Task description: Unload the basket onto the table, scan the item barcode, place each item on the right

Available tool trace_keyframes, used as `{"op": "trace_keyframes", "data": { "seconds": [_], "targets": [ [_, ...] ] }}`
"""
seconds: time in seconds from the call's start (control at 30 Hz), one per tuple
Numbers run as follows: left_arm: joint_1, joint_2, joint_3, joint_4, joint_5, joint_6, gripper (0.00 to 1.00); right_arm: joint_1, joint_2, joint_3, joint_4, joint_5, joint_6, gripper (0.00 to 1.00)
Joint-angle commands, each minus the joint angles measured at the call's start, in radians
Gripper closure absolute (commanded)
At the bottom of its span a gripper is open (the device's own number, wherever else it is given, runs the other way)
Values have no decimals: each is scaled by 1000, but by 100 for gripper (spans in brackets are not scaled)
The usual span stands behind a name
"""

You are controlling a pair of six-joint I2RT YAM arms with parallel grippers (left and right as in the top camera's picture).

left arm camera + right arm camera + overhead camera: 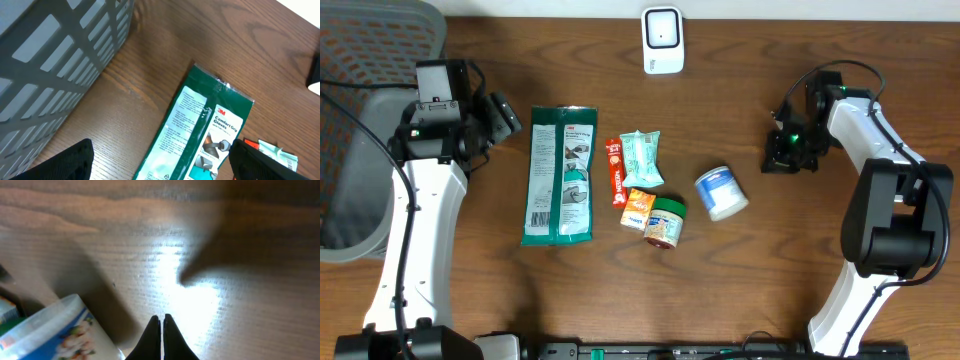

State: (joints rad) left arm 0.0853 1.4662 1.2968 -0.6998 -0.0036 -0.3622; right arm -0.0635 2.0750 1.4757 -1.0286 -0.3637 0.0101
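The left end effector (504, 114) stands wide open and empty, just beyond the upper left corner of the green glove pack (561, 175). The pack lies flat on the desk (770, 280), left of centre in the overhead view. The right end effector (783, 152) is pinched fully closed on nothing at the right of the frame, apart from the white tub (721, 192). The pack seems the likely item. It looks light, floppy and glossy, so it may slip or sag. Pinching a long edge should serve. The scanner (662, 40) sits top centre.
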Motion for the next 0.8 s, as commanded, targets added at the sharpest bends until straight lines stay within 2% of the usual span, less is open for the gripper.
{"op": "trace_keyframes", "data": {
  "seconds": [0.0,0.27,0.5,0.63,0.77],
  "targets": [
    [3,4,8,-2,-8,10,14,-2,-6,19,-23,-56,-15,99],
    [3,4,8,-2,-8,10,14,-5,-6,20,-98,-101,-19,99],
    [3,4,8,-2,-8,10,14,74,-6,20,-117,-146,-23,99],
    [3,4,8,-2,-8,10,14,113,-6,34,-113,-246,-86,99],
    [3,4,8,-2,-8,10,14,128,-6,53,-134,-290,-67,99]
  ]
}}
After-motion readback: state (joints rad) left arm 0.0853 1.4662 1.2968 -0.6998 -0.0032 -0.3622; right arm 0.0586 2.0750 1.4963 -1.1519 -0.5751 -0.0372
